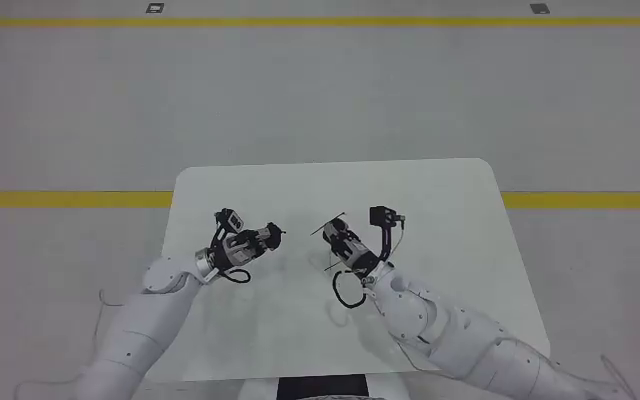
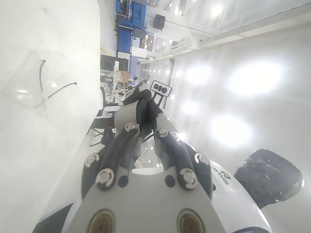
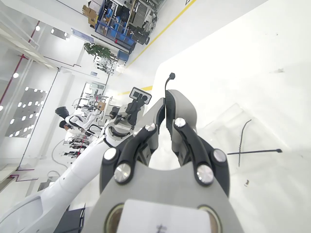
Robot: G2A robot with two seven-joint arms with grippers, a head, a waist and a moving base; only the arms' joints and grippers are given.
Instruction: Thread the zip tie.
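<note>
We see right end effector (image 3: 165, 99) clamped on the zip tie (image 3: 170, 76), head poking past its fingertips, left end effector (image 2: 145, 96) pinched together opposite, spare ties (image 3: 257, 151) crossed on the tabletop (image 3: 267, 49) beside the right end effector.

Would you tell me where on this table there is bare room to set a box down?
The far strip of the table, from the left end effector and right end effector out to the far edge, is bare. The middle is crowded: the right one grips a zip tie, and spare ties lie nearby.
</note>
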